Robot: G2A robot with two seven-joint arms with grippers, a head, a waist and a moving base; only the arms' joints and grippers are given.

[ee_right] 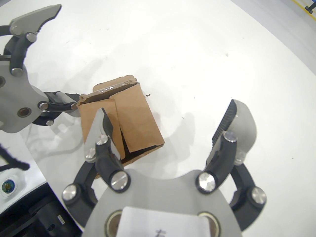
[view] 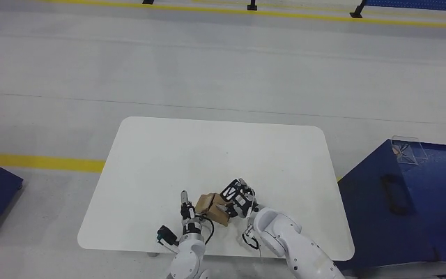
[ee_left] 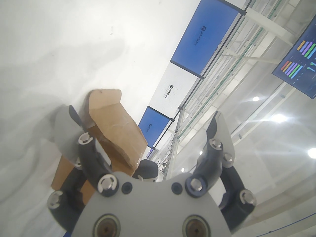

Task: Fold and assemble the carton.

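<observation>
Carton (ee_right: 133, 117): brown cardboard, lying on the white table (ee_right: 197, 50) near the edge closest to the robot, between the two arms. Its top face is made of two flaps meeting along a seam. They are not flush, and a dark gap shows at the end toward the right wrist. Judged partly assembled, with the flaps not yet seated.

Right gripper (ee_right: 167, 127): spread wide, holding nothing. One finger (ee_right: 98, 127) sits over the top face next to the seam; I cannot tell whether it touches. The other finger is over bare table, well clear of the cardboard.

Left gripper (ee_left: 143, 114): also wide open and empty. One finger (ee_right: 64, 99) touches the carton's far upper corner and the other is raised clear of it.

Key relation: the long axis runs from the left gripper's contact point toward the right wrist, in line with the seam. The right finger is already over the flaps, so that arm looks better placed to press them. The left finger probably serves as a backstop at the far end. Risk: a push along the axis may slide the carton rather than seat the flaps.
</observation>
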